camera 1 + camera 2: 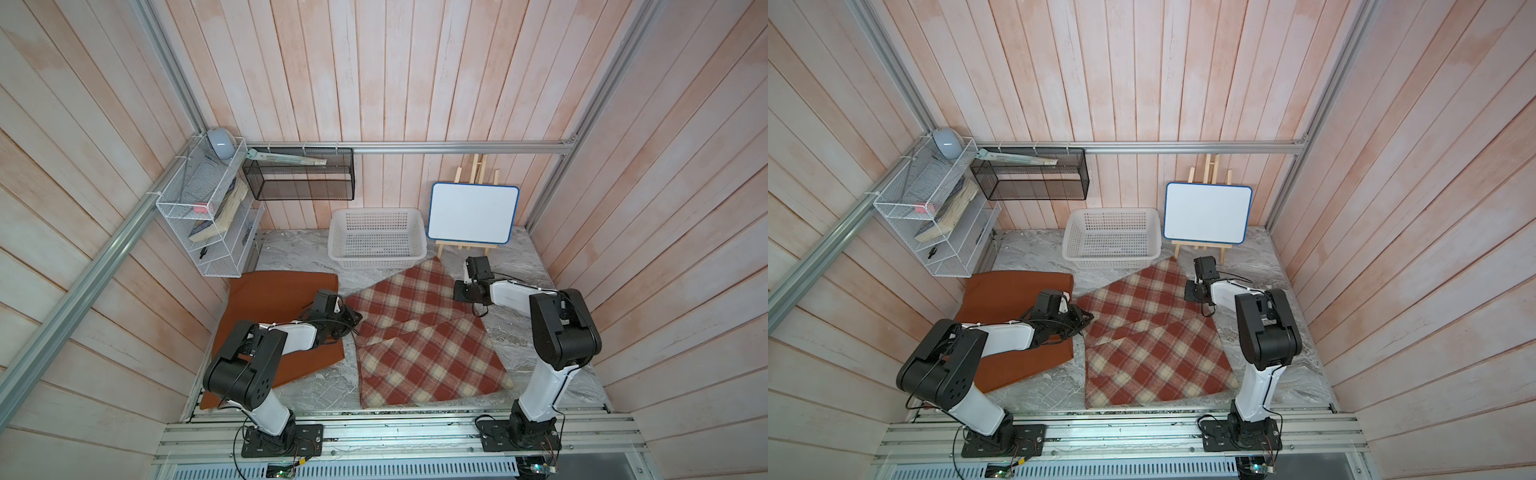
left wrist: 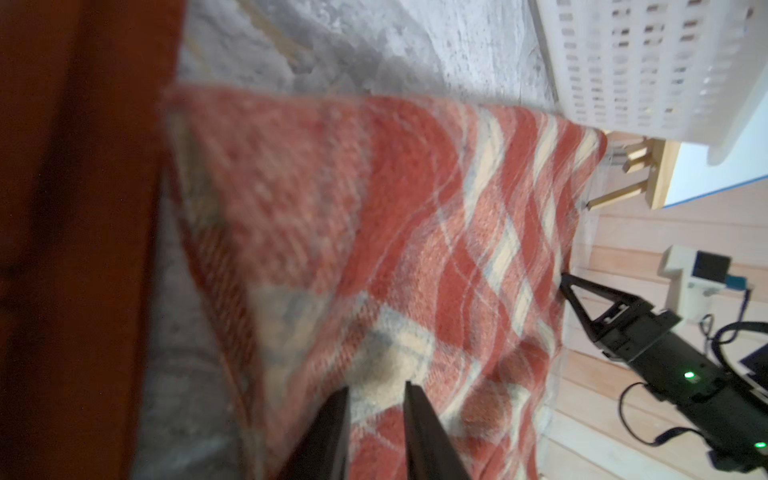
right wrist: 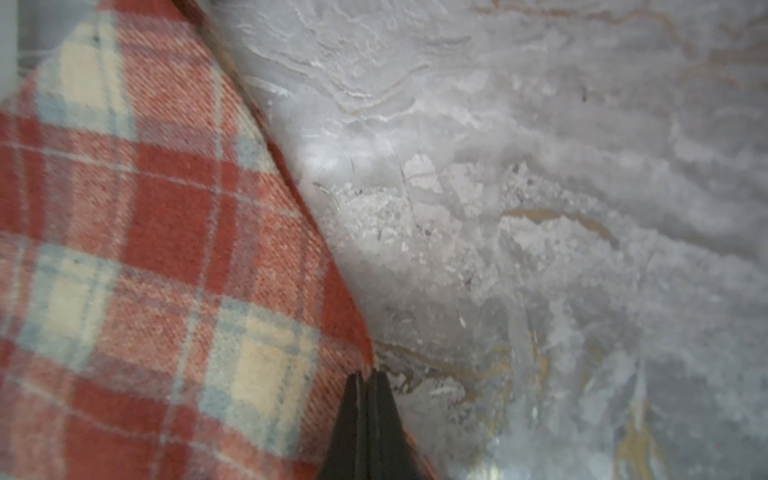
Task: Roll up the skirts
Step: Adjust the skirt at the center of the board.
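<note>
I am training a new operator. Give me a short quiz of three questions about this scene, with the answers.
1. True or false: a rolled skirt lies in the basket.
2. The jaws of the right gripper are: A) wide open; B) shut; C) out of every view.
3. Fill the gap: the left gripper is over the ____ skirt.

Key
1. False: the basket is empty.
2. B
3. plaid: it is over the plaid skirt.
</note>
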Available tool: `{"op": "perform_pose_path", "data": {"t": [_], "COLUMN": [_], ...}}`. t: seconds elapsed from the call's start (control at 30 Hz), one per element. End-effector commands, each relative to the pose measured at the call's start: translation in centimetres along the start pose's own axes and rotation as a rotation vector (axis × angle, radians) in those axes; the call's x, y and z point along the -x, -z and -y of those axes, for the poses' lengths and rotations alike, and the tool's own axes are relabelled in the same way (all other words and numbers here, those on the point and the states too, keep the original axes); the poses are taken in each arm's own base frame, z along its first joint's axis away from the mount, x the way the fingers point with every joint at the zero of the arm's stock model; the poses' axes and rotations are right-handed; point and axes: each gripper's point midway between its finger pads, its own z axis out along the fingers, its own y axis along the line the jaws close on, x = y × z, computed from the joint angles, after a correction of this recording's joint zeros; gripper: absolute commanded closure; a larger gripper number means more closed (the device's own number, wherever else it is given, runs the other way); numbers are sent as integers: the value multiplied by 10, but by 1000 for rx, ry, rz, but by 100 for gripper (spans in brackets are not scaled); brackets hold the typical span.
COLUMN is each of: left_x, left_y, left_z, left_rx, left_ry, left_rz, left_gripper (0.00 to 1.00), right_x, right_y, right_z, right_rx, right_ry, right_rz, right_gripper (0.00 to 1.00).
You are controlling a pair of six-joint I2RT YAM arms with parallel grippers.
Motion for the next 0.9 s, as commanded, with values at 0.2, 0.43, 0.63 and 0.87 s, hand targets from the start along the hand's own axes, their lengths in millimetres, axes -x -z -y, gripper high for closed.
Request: {"op": "perform_pose_path", "data": {"t": [0.2,0.43,0.63,0.87], "left_x": [3,11,42,87], "left_y": [-9,-12,28,43], "left_z": [7,21,37,39], "left_rx": [8,9,15,67], "left_ry": [-110,-170,-186,-195], "left_rz": [-45,-75,90,236], "left_gripper": [79,73,47,40], "right_x": [-72,-42,-1,40], "right_y": [28,72,79,77], "right_z": [42,44,43,29], "right_rx": [-118,-116,-159,-117], "right_ry": [-132,-171,-109,-67], "right_rz": [-72,79,119,194], "right_gripper": [100,73,71,66]}}
